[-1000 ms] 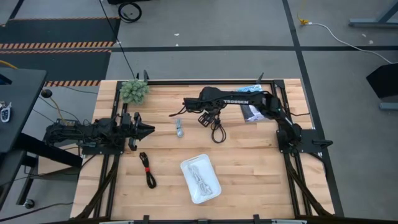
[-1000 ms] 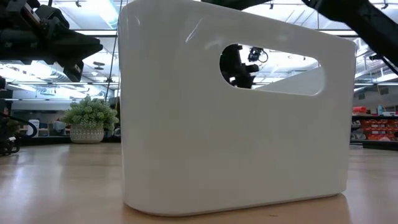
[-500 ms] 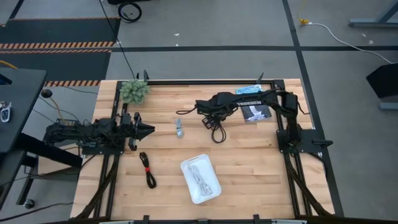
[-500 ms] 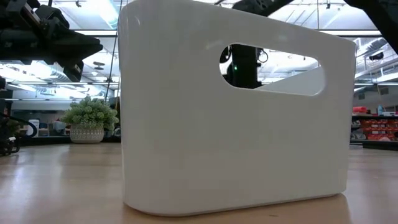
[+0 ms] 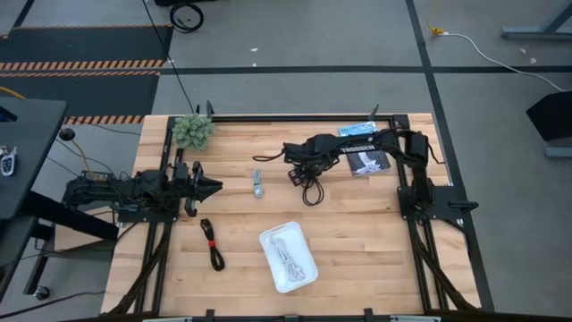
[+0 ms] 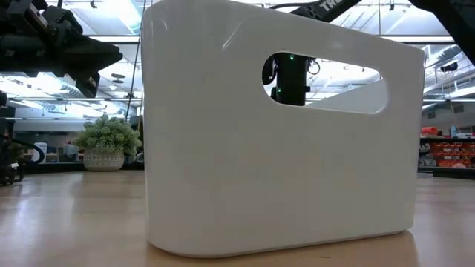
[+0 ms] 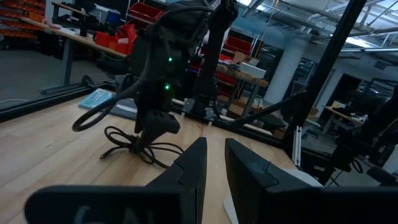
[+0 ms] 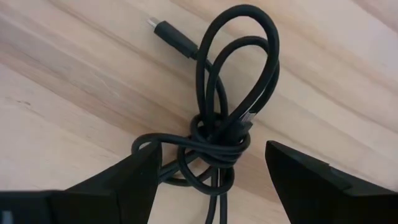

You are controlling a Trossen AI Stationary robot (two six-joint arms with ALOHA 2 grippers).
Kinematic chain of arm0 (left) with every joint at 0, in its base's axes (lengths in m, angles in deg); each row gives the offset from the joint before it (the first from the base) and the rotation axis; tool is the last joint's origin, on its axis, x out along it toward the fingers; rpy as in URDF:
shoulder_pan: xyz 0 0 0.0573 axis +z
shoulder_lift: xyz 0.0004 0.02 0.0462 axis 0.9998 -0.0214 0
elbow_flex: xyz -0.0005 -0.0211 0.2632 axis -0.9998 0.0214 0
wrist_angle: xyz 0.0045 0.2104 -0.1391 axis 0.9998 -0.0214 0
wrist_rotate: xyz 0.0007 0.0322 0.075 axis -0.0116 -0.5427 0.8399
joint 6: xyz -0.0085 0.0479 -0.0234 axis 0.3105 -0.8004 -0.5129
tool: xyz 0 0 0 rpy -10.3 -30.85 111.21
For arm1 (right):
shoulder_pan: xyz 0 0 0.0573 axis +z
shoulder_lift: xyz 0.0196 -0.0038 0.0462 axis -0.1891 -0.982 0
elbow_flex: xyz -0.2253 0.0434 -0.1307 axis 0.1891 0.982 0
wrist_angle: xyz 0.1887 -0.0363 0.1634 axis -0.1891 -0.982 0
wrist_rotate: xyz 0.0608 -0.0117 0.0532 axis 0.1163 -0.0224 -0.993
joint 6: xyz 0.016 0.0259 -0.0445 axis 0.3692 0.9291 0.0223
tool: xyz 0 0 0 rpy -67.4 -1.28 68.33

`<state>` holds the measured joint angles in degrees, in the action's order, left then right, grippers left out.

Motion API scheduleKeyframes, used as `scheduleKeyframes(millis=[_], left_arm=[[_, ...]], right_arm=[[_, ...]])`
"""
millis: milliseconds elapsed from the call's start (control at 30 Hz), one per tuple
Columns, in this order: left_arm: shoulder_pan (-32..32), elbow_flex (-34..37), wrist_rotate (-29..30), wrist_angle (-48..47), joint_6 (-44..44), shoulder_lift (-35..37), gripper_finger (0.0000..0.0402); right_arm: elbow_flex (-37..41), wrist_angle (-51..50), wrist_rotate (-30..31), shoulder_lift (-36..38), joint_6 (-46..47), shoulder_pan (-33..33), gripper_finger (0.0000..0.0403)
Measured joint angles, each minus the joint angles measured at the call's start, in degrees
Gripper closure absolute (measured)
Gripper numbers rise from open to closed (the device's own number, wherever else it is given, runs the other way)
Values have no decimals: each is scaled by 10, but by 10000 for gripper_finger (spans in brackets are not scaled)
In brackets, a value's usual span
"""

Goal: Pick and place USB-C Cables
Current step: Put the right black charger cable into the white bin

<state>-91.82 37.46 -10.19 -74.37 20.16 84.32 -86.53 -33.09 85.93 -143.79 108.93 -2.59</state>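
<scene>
My right gripper (image 5: 301,172) (image 8: 214,180) points down over the black cable bundle (image 5: 311,190) (image 8: 217,134). It is open, one finger on each side of the bundle's knot, touching nothing. The bundle lies flat on the wood and also shows in the left wrist view (image 7: 137,146). The short grey cable (image 5: 257,184) and the black cable with a red tie (image 5: 212,243) lie on the table. The white cable (image 5: 288,255) lies inside the white tray (image 5: 268,240). My left gripper (image 5: 213,186) (image 7: 215,168) waits at the table's left side, its fingers nearly together.
A black-and-grey packet (image 5: 368,162) lies near the right arm's base, with a blue item (image 5: 357,128) at the far edge. A potted plant (image 5: 194,131) stands at the far left corner. In the low view the tray's wall (image 6: 223,148) blocks most of the table.
The right arm has drawn its forearm back toward the table's right, uncovering the packet. Its gripper has tipped to point down and stays over the black cable. The cable has not moved.
</scene>
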Motion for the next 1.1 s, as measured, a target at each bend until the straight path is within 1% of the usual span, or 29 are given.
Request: scheduleKeyframes(millis=[233,400,600,800,933,1100], left_arm=[[0,0,0,0,0,0,335],[0,0,0,0,0,0,335],[0,0,0,0,0,0,335],[0,0,0,0,0,0,335],[0,0,0,0,0,0,335],[0,0,0,0,0,0,335]], right_arm=[[0,-14,0,4,-4,3,110],[22,-16,10,3,2,8,110],[57,47,2,6,9,5,111],[64,64,9,6,4,6,118],[64,68,9,5,-3,6,139],[64,72,12,5,-8,6,194]])
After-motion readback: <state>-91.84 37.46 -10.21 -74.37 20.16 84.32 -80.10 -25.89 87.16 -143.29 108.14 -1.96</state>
